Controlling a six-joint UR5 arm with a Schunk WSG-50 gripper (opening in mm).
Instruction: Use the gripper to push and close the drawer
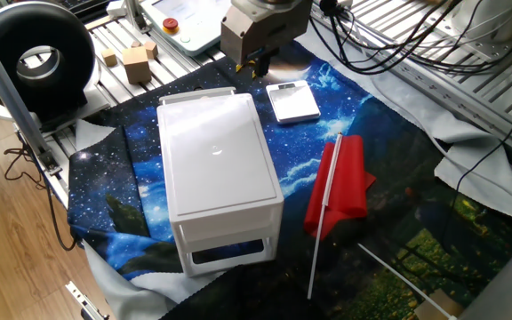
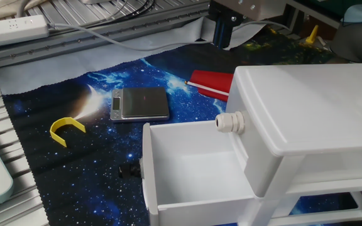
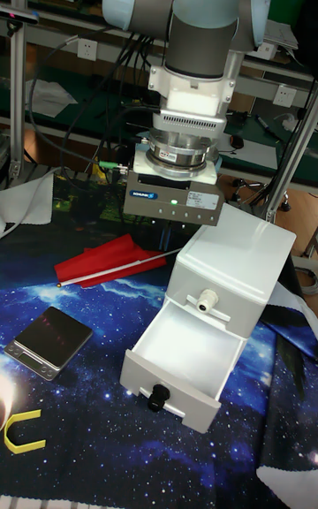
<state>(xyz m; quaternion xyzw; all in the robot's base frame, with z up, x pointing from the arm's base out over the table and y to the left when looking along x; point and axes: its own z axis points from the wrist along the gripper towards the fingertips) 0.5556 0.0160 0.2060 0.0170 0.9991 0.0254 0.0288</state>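
On the starry blue cloth that covers the worktop, the white cabinet stands with its lower drawer pulled far out, empty, its black knob facing away from the robot. The hand hangs high above, behind the cabinet, so it touches nothing and holds nothing; its fingers are nearly closed. I judge it is kept up there to pass over the cabinet, since the push must come from the knob side. A red flag and a small scale lie beside, apart from the drawer's path.
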